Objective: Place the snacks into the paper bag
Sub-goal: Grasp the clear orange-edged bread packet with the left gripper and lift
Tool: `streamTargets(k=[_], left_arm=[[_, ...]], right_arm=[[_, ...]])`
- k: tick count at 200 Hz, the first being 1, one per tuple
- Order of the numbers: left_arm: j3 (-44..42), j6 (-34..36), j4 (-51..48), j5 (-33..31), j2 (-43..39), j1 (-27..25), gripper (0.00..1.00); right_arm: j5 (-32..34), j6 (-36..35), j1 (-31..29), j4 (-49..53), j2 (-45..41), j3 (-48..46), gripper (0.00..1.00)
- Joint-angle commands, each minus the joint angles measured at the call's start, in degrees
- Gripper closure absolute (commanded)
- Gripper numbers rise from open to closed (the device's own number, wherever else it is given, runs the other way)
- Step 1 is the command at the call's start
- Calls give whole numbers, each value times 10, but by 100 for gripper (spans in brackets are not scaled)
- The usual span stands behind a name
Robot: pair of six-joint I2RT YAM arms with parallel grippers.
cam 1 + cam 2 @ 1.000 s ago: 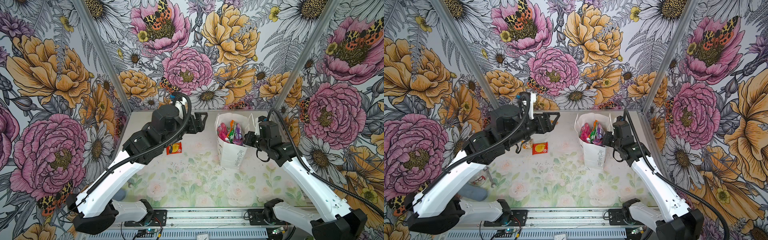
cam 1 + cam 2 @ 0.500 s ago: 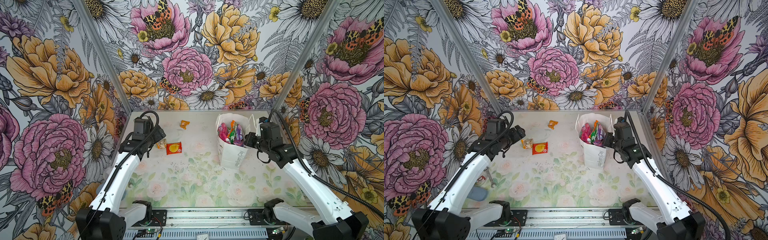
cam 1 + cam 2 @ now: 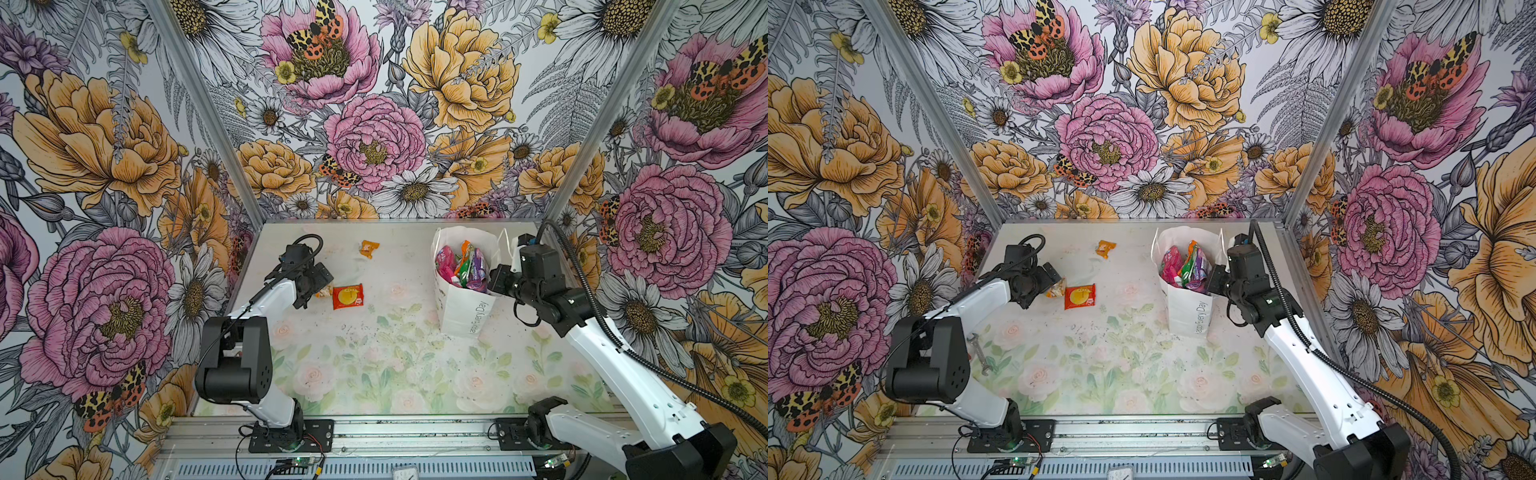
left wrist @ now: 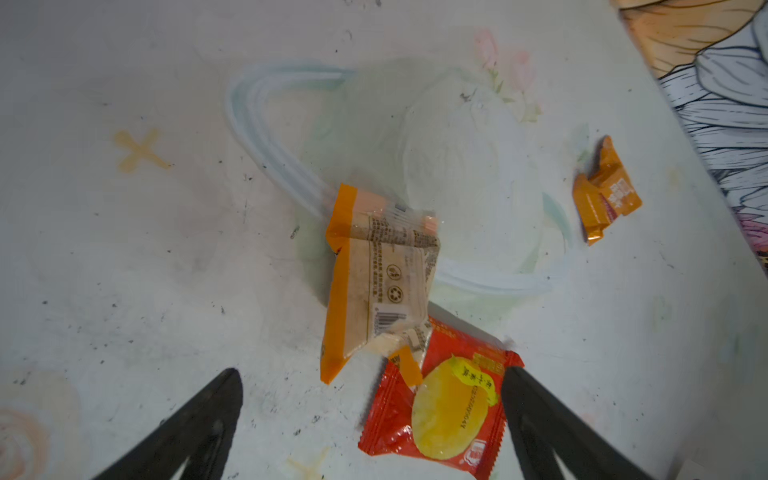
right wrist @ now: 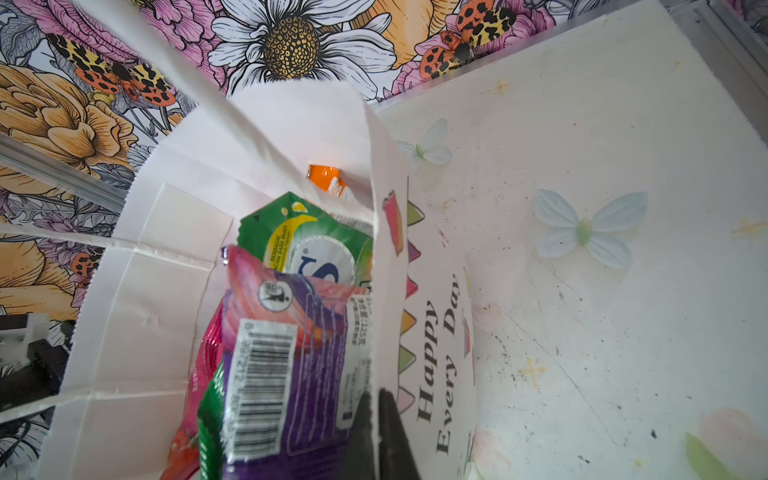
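paper bag (image 5: 432, 353): "Happy Every Day", grey letters.
green packet (image 5: 291, 232): large "S" on white circle.
purple packet (image 5: 316, 374): barcode, digits unclear.
orange packet (image 4: 374, 282): barcode, recycling signs.

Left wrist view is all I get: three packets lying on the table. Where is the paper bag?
Observer: The paper bag stands upright on the right of the table in both top views.
Operator: Anything inside?
Observer: Yes: a purple packet and a green packet, among others, show at its mouth.
Operator: Is anything holding it?
Observer: The right gripper pinches its front wall near the rim, jaws shut.
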State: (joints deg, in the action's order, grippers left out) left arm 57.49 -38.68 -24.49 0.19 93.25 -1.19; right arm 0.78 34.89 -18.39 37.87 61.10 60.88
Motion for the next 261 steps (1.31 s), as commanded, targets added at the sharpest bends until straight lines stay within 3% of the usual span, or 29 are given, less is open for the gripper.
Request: streamTargets(k=[1, 39, 69, 95, 150, 194, 261], left_arm=[[18, -14, 63, 37, 28, 8, 3], [17, -22, 99, 61, 70, 13, 17], [-1, -28, 121, 71, 81, 20, 39], [-16, -23, 137, 70, 74, 22, 52], [-24, 12, 135, 60, 30, 7, 60], [-23, 31, 118, 19, -6, -17, 74], [-11, 45, 84, -14, -68, -57, 78]], right_arm=[[-3, -7, 1, -35, -4, 0, 100], [-3, -7, 2, -35, -1, -5, 100], [-3, -8, 4, -35, -1, -6, 100], [-4, -9, 4, -35, -1, -7, 100], [-8, -4, 4, -36, -3, -9, 100], [-8, -3, 4, -35, -10, -10, 100], [-8, -2, 4, -35, -12, -10, 100]])
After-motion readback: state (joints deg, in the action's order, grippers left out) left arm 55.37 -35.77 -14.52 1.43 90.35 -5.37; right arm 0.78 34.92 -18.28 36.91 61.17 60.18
